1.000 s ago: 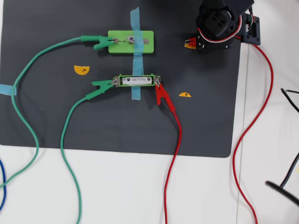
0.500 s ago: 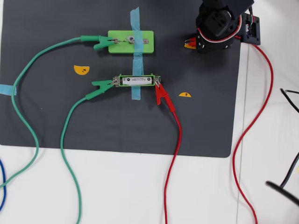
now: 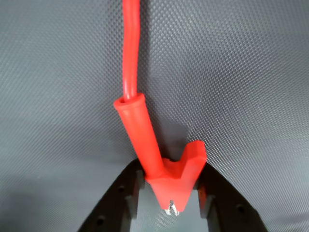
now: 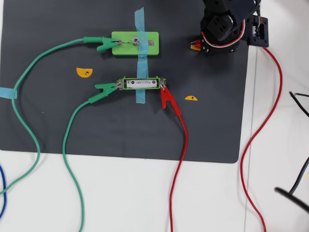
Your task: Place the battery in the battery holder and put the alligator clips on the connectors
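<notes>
In the overhead view the battery lies inside the green battery holder at the mat's middle. One green alligator clip bites the holder's left connector. A red clip bites the holder's right end. Another green clip sits at the left end of the light-green block. My gripper is right of that block, shut on a second red clip. In the wrist view its black fingers squeeze the clip, whose metal teeth point toward the camera just above the mat.
Blue tape straps the block and holder to the dark mat. Two yellow half-disc stickers lie on it. The held clip's red wire loops over the white table on the right, near black cables.
The arm's body has shifted slightly left and down in the overhead view. The held red clip's tip stays in nearly the same spot. Nothing else moved.
</notes>
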